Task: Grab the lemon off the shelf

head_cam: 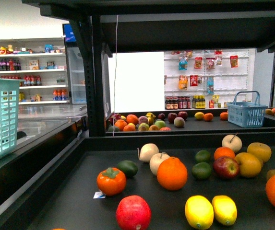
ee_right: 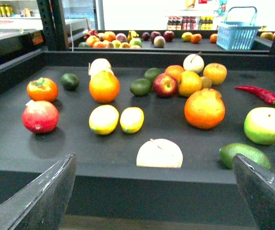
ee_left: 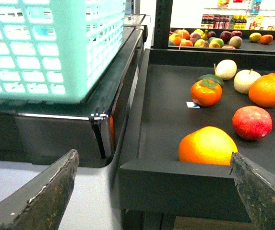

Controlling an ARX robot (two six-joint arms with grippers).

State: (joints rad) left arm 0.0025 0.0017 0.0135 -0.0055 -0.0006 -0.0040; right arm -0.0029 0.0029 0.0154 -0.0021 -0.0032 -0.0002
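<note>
Two yellow lemons [head_cam: 199, 212] [head_cam: 224, 209] lie side by side on the black shelf tray [head_cam: 70, 201], near its front. The right wrist view shows the same lemons [ee_right: 103, 119] [ee_right: 132, 119] beyond the shelf's front rim [ee_right: 127, 172]. My right gripper [ee_right: 154, 156] is open, in front of that rim and apart from the fruit. My left gripper [ee_left: 154, 153] is open too, at the shelf's left front corner [ee_left: 132, 167], facing an orange [ee_left: 208, 145]. No lemon shows in the left wrist view. Neither arm shows in the front view.
Round the lemons lie a red pomegranate [ee_right: 40, 116], a persimmon [ee_right: 42, 89], oranges [ee_right: 104, 86] [ee_right: 204, 109], and a pale fruit [ee_right: 159, 153] by the front rim. A teal basket [ee_left: 46, 48] stands left of the shelf. An upper tier [head_cam: 175, 24] hangs overhead.
</note>
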